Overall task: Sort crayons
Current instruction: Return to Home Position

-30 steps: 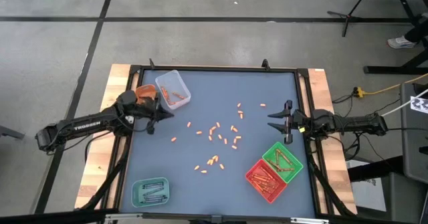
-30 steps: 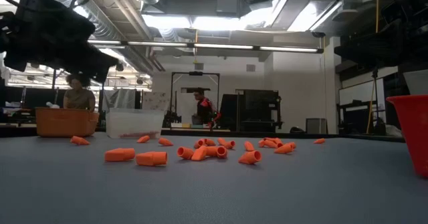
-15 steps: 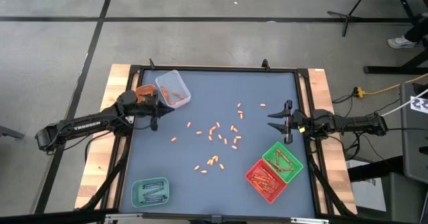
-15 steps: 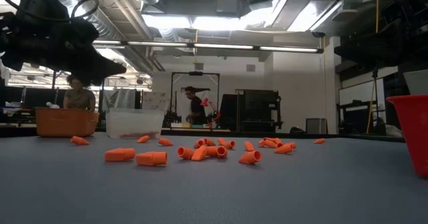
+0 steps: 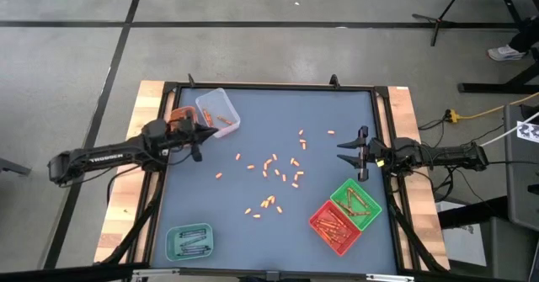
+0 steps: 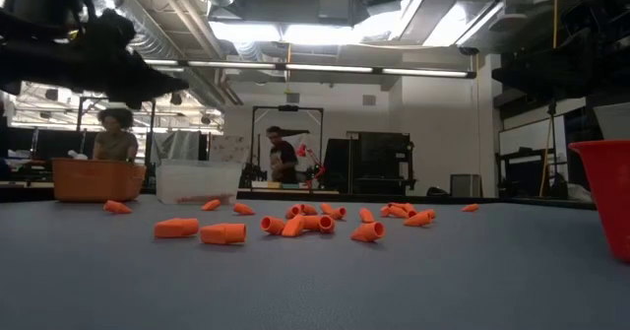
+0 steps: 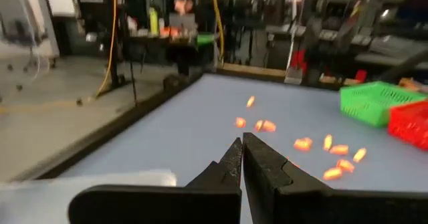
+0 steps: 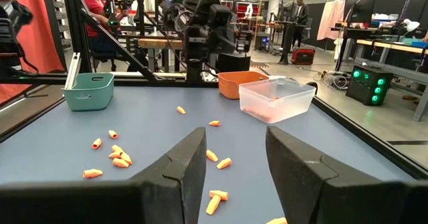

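Blue-grey table mat (image 5: 337, 105): job is part done, I'd say. Clear plastic tray (image 5: 217, 112) far left, teal plastic tray (image 5: 189, 242) near left, and green mesh tray (image 5: 354, 201) and red mesh tray (image 5: 335, 226) near right all hold sticks. My arm hides what's in the orange plastic tray (image 5: 175, 114). My left gripper (image 7: 242, 142) hangs just beside the orange tray, fingers together, empty. Right gripper (image 8: 235, 134) waits at the right edge, fingers apart, empty. A scatter of short orange rubber caps (image 5: 274, 168) lies loose mid-mat, unsorted.

Left tool (image 7: 241, 144) pinched closed, right tool (image 5: 345, 151) spread
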{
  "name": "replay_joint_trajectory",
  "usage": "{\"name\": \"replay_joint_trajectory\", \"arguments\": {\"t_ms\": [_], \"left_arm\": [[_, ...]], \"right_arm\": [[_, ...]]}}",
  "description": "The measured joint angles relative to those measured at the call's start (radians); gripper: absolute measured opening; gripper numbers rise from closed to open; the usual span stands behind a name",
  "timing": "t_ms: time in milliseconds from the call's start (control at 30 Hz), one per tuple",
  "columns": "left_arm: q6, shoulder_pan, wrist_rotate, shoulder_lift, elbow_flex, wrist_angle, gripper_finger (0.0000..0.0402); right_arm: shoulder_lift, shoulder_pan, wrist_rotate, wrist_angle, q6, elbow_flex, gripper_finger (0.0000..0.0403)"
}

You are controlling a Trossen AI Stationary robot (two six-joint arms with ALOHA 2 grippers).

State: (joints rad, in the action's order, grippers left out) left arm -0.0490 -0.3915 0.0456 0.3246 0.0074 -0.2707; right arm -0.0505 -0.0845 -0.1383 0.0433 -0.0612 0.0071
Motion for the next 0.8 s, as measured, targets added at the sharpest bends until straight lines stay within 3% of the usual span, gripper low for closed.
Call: {"name": "replay_joint_trajectory", "arguments": {"t_ms": [400, 600, 800], "left_arm": [[0.000, 0.183, -0.028, -0.225, 0.000, 0.000, 0.0000], [0.000, 0.210, -0.029, -0.317, 0.000, 0.000, 0.0000], [0.000, 0.212, -0.029, -0.322, 0.000, -0.021, 0.0000]], "right_arm": [[0.000, 0.000, 0.000, 0.000, 0.000, 0.000, 0.0154], [0.000, 0.000, 0.000, 0.000, 0.000, 0.000, 0.0154], [0.000, 0.000, 0.000, 0.000, 0.000, 0.000, 0.0154]]}}
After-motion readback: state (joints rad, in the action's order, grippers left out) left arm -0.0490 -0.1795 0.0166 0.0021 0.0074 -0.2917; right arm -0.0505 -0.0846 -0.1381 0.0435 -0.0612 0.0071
